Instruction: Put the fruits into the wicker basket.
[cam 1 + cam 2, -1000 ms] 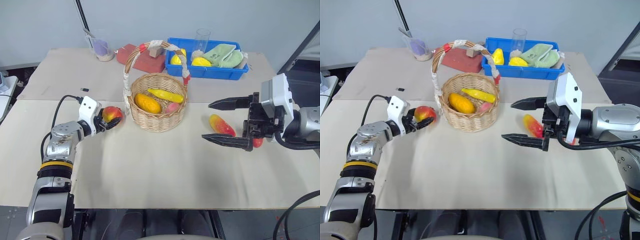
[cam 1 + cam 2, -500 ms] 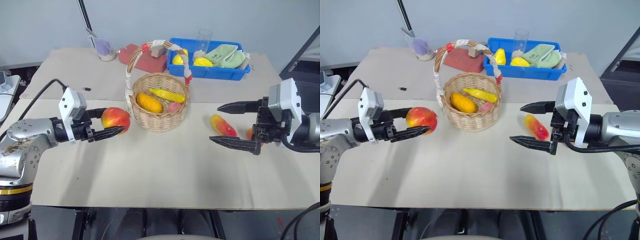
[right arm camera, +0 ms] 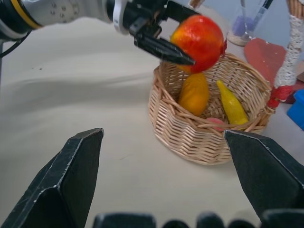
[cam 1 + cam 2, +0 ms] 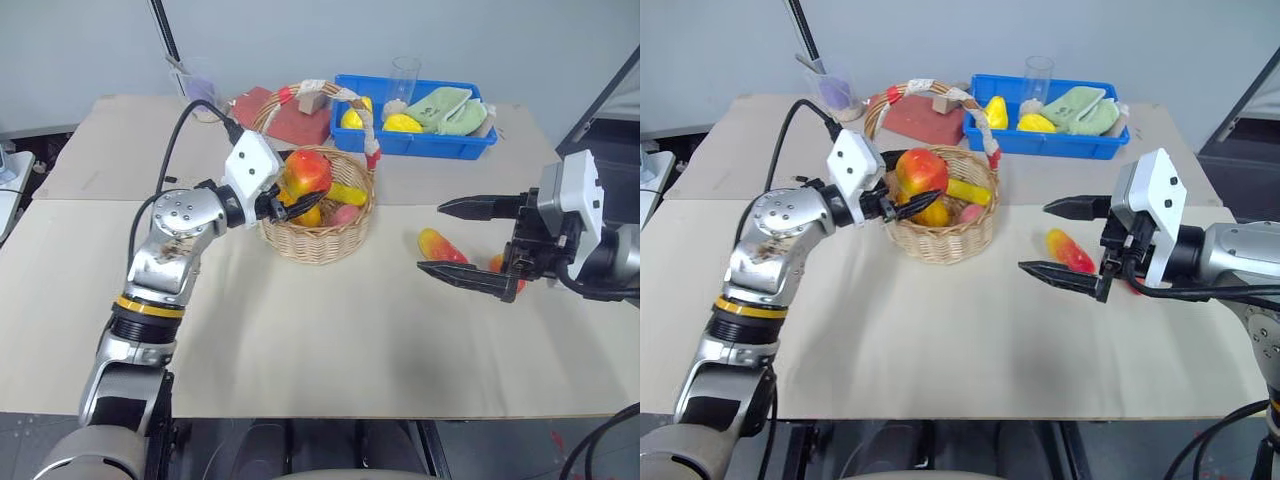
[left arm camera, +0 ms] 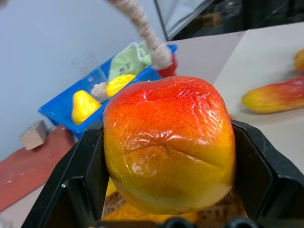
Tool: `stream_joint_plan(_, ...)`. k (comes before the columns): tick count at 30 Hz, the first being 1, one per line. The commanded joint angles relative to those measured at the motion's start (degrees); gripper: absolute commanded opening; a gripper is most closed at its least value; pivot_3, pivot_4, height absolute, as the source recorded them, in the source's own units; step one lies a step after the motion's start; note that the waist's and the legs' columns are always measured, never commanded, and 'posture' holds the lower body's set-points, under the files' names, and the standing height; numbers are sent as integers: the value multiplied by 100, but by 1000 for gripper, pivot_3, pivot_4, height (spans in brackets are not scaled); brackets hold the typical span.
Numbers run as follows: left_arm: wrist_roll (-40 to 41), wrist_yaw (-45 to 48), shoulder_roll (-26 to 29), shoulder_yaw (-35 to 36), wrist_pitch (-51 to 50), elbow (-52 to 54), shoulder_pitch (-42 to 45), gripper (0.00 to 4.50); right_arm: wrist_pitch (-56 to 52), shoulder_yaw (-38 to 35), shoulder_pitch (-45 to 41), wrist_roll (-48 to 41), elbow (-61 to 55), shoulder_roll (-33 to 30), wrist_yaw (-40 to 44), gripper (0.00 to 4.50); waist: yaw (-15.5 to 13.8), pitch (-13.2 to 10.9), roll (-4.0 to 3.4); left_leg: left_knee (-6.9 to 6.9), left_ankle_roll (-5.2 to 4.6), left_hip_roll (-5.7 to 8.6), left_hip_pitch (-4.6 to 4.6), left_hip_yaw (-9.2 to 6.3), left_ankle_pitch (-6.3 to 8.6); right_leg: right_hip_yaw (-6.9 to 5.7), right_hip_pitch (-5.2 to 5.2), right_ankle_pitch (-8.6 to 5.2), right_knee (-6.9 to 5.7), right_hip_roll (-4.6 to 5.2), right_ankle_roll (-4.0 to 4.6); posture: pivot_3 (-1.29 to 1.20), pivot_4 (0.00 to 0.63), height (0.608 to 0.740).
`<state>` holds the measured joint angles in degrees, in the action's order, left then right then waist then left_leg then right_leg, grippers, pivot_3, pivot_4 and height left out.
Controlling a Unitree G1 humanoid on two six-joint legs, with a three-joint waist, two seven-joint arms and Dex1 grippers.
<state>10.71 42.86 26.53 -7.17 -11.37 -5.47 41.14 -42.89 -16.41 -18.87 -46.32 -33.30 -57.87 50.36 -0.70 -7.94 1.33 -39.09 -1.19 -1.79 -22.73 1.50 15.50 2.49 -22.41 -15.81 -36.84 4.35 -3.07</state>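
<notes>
From the head views, your left end effector (image 4: 287,203) has carried the round fruit (image 4: 307,172) up off the surface (image 4: 300,330) and now holds it over the wicker basket (image 4: 318,228) — a release should land it inside. The right end effector (image 4: 478,239) waits with jaws wide apart and nothing between them, just beside the elongated fruit (image 4: 438,246); the small pointed fruit (image 4: 497,265) is mostly hidden behind it.

In the left wrist view the round fruit sits between both fingers (image 5: 83,178); you cannot tell whether the grip is loosening yet.

From the right wrist view, that fruit hangs above the basket's far rim — an orange piece (image 3: 194,93) and a yellow piece (image 3: 231,104) already lie within.
</notes>
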Motion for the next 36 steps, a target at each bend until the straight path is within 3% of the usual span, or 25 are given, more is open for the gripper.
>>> stream_joint_plan(1,-153,34,-79,-4,424,-116,196,4471,72,-157,28,12,-145,-3,-110,4500,1,0,0,-1,0,0,-2,-1,0,-1,0,0,1,0,0,0,150,740)
stream_joint_plan(6,-119,134,-36,155,490,-249,225,4471,162,-186,309,263,9,-26,-150,4500,1,0,0,-2,0,0,-5,-4,0,-3,-1,0,-1,0,-1,0,150,740)
stream_joint_plan(11,370,823,230,235,60,256,57,4471,479,342,490,1396,676,-45,-493,4500,5,0,0,-5,0,0,-3,-3,0,-3,-1,1,-3,0,-1,0,150,740)
stream_joint_plan(19,1848,2461,1261,280,-1344,1914,-525,4471,450,1489,-159,2522,2443,414,-791,4500,62,-2,-4,-5,2,-5,-3,0,-2,1,-11,0,-11,-4,-1,0,150,740)
stream_joint_plan(26,2052,2868,1683,267,-1481,2355,-753,4471,607,1965,-638,3016,3669,960,-660,4500,50,-3,-7,-4,2,-2,-2,6,-2,1,-9,0,5,-3,-1,0,150,740)
stream_joint_plan(30,1930,2661,1661,389,-1326,2305,-845,4500,832,1991,-796,3297,4130,1150,-702,3374,45,-3,-7,-5,2,-2,-5,5,-2,1,-10,0,4,-3,-1,0,150,740)
stream_joint_plan(34,2035,2507,1653,535,-1364,2394,-1006,4500,846,1948,-824,3343,4112,1235,-623,1963,55,-3,-7,-3,2,-4,-5,3,-2,0,-11,0,-9,-5,-1,0,150,740)
stream_joint_plan(36,2107,2495,1693,634,-1384,2451,-1135,4500,850,1944,-817,3364,4080,1243,-583,1546,62,-2,-7,-3,2,-4,-4,2,-2,0,-11,0,-13,-4,-1,0,150,740)
